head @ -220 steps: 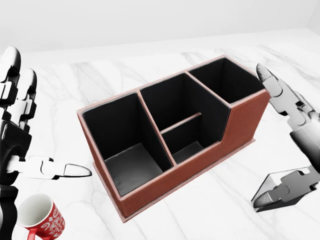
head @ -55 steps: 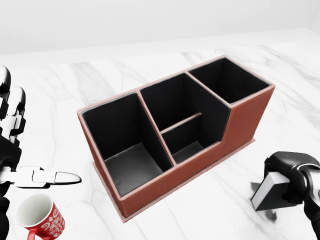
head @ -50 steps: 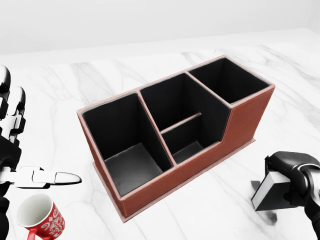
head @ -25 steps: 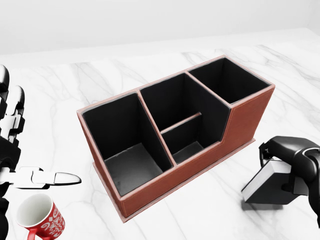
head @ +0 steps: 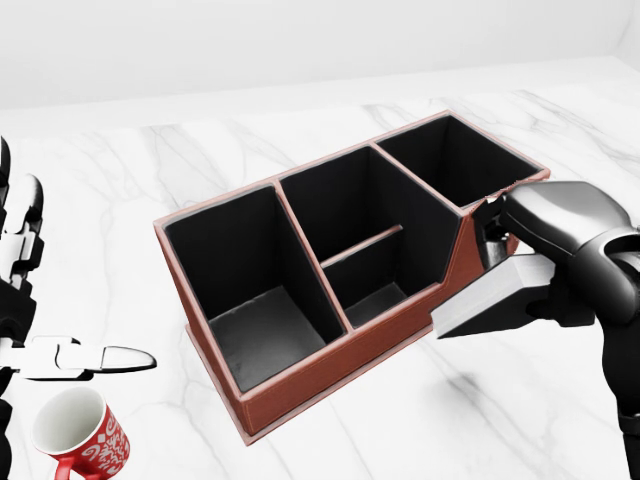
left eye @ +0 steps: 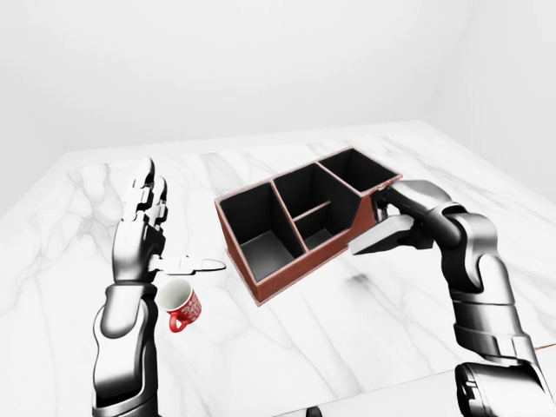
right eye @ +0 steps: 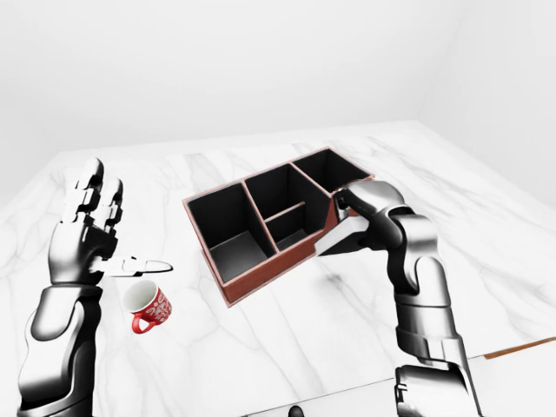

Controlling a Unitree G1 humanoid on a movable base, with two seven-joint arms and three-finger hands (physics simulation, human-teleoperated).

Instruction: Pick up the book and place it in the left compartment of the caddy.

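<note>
The caddy (head: 300,372) is a red-brown box with black compartments in the middle of the head view; its left compartment (head: 255,300) holds nothing. My right hand (head: 545,255) is shut on the book (head: 490,298), a grey slab with white page edges, and holds it tilted above the table, just right of the caddy's lower right wall. It also shows in the left-eye view (left eye: 382,234). My left hand (left eye: 143,230) is open, fingers up and thumb pointing right, left of the caddy.
A red mug (head: 80,435) with a white pattern stands at the bottom left of the head view, below my left thumb (head: 100,358). The white marble table (head: 420,420) reaches its edge (left eye: 408,382) low in the left-eye view.
My right hand has lifted the book off the table and moved it up and left, close to the caddy's right wall. The left hand has sunk a little.
</note>
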